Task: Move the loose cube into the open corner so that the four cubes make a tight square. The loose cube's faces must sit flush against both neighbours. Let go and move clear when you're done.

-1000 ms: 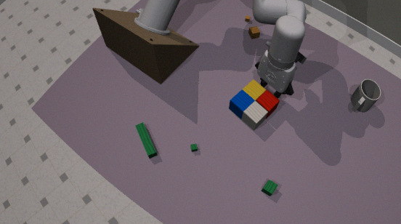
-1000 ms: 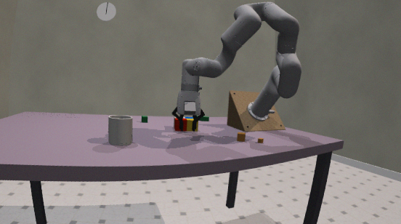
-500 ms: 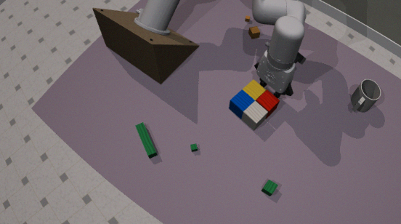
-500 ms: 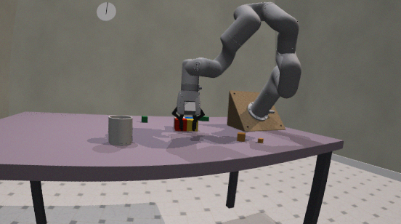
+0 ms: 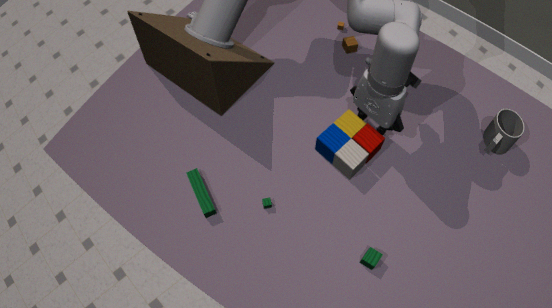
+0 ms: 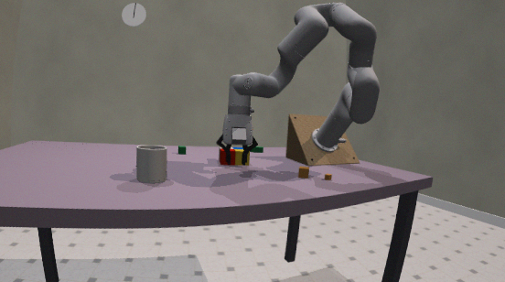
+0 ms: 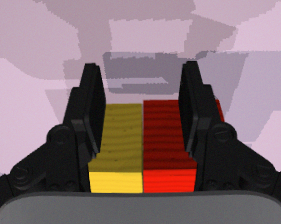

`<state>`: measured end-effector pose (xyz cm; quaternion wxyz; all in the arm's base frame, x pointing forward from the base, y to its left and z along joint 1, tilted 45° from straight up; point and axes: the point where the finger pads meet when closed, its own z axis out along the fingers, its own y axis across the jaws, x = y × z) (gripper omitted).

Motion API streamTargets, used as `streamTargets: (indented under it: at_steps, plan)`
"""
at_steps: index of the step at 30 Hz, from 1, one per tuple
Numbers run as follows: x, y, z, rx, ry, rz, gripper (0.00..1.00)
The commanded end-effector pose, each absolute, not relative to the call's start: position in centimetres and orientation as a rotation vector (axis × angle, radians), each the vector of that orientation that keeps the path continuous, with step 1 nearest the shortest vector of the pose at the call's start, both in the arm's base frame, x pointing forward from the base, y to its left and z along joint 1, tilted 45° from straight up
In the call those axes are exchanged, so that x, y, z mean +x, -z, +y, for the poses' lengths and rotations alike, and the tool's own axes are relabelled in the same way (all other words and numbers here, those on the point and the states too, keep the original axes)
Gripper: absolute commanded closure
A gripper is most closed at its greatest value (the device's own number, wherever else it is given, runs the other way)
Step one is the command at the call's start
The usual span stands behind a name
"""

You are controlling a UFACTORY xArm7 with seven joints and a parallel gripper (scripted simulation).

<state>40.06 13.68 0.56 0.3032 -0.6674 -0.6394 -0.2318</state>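
Observation:
Yellow [image 5: 349, 123] [image 6: 239, 157] [image 7: 122, 135], red [image 5: 368, 138] [image 6: 222, 157] [image 7: 163, 135], blue [image 5: 333, 138] and white [image 5: 352, 154] cubes stand together in a two-by-two block. A thin seam shows between yellow and red in the wrist view; red's side face reaches slightly farther up the picture than yellow's. The other seams look closed, but tiny gaps cannot be judged. My gripper [image 5: 372, 122] [image 6: 236, 161] [image 7: 141, 81] is partly open, low, at the yellow and red side of the block. Nothing is held between its fingers. Some of red shows beyond the right finger.
A grey mug [image 5: 500, 134] [image 6: 152, 164] stands apart. A green bar [image 5: 201, 193], a tiny green cube [image 5: 267, 203] and a green block [image 5: 371, 258] [image 6: 182, 150] lie beyond the block. Two orange cubes [image 5: 350, 44] [image 6: 304, 172] lie behind the gripper, near the wooden wedge [image 5: 185, 72] [image 6: 297, 144].

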Motion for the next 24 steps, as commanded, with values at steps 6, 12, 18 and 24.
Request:
streamTargets:
  at_steps: [6, 12, 18, 24]
  plan:
    - [40.2, -0.53, 13.44, -1.773, 0.617, -1.695, 0.51]
    - [40.19, -0.39, 13.29, -1.773, 0.617, -1.695, 0.51]
    - [40.18, -0.31, 13.21, -1.773, 0.617, -1.695, 0.51]
    - [40.18, -0.31, 13.2, -1.773, 0.617, -1.695, 0.51]
